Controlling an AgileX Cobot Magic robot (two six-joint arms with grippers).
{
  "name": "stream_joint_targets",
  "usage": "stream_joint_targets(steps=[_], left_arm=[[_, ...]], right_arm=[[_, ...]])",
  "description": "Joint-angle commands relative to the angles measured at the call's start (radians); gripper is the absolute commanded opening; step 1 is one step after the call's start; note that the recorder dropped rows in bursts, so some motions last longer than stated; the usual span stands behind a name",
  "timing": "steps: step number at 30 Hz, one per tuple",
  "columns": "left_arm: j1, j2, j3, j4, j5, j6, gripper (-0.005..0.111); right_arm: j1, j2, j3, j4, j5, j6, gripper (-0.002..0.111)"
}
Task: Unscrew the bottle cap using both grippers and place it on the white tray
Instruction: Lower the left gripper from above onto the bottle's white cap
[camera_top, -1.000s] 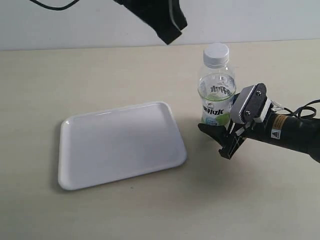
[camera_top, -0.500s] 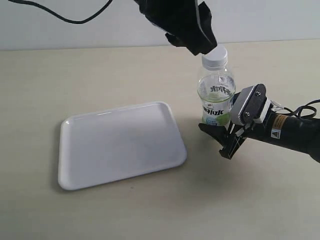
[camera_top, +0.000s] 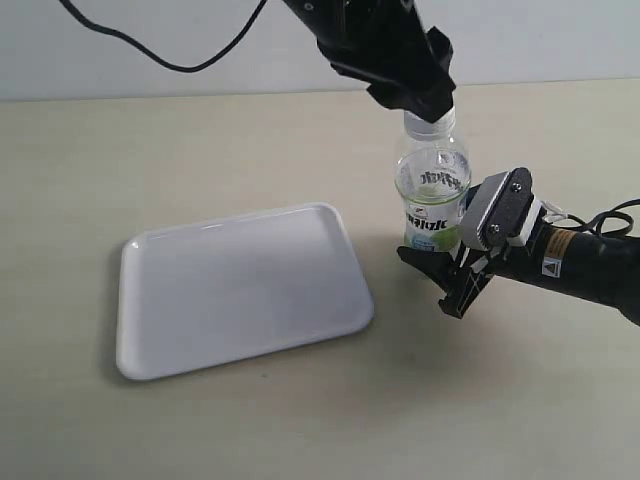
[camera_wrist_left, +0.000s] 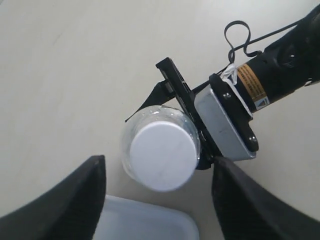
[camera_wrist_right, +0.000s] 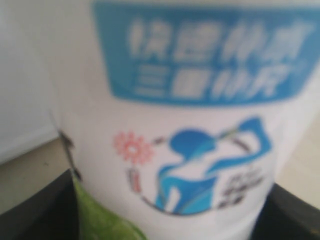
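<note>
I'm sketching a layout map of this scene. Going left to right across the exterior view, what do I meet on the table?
white tray → bottle → right gripper, its fingers at the bottle's base. The left gripper hangs over the bottle's top, so it has no separate place.

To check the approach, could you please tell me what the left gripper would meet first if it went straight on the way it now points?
Most likely the bottle cap, centred between the left gripper's open fingers in its wrist view; the gap to it is unclear.
</note>
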Motion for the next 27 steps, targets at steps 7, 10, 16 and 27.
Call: stream_joint_targets(steps=[7, 10, 16, 27], left_arm=[[-0.048, 0.092, -0.154, 0.111, 0.182, -0.043, 0.061], [-0.061, 0.110, -0.169, 0.119, 0.182, -0.043, 0.061], [-0.069, 0.121, -0.187, 0.144, 0.160, -0.043, 0.061], [-0.069, 0.126, -0.187, 0.214, 0.128, -0.046, 0.061]], right_arm=[[0.000, -0.013, -0.001, -0.001, -0.033, 0.003, 0.000], [0.000, -0.011, -0.001, -0.001, -0.017, 0.003, 0.000], [0.000, -0.011, -0.001, 0.001, -0.017, 0.003, 0.000], [0.000, -0.011, -0.001, 0.001, -0.017, 0.003, 0.000]])
